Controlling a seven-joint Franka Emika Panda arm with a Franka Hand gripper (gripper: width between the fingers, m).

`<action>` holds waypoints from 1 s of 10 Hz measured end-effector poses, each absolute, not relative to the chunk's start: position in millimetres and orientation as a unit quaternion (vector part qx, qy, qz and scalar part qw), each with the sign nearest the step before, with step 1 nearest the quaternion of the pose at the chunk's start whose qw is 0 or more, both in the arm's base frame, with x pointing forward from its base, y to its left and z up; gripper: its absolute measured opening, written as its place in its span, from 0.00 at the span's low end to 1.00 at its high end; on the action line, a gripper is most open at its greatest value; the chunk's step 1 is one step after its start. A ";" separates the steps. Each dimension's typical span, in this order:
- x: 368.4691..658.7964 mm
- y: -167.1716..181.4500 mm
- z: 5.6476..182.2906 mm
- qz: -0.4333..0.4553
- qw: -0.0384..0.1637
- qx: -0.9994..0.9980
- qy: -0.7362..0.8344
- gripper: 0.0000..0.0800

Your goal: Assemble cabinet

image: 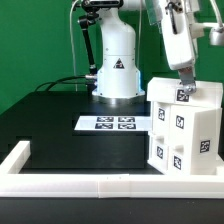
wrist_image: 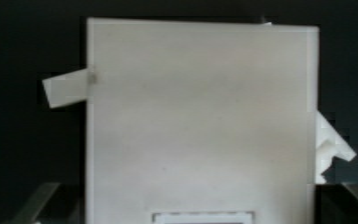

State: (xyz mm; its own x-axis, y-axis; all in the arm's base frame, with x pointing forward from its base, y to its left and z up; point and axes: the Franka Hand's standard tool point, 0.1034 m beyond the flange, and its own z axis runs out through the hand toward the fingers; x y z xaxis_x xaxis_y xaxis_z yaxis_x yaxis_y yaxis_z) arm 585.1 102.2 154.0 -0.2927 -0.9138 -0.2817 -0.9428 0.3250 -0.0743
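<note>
The white cabinet [image: 186, 128] stands upright at the exterior view's right, with several black-and-white tags on its front and side. My gripper [image: 183, 82] comes down from above onto its top panel [image: 190, 95], which carries a tag. In the wrist view the white top panel [wrist_image: 202, 110] fills the space between my fingers [wrist_image: 55, 200], and both fingers sit against its long edges. My gripper [wrist_image: 201, 200] looks shut on this panel. Small white parts [wrist_image: 62, 88] stick out beside the panel on both sides.
The marker board [image: 108, 123] lies flat on the black table left of the cabinet. The long low white border frame [image: 70, 182] runs along the front and left edge. The arm's white base [image: 117, 65] stands behind, with cables.
</note>
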 end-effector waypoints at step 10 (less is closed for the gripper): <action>580.3 110.1 177.9 0.080 0.167 -0.502 0.845 1.00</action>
State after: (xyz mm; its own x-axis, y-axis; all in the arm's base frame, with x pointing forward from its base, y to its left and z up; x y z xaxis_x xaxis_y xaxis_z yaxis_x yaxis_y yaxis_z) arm 580.3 110.1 177.9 -0.4405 -0.8218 -0.3615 -0.8749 0.4833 -0.0326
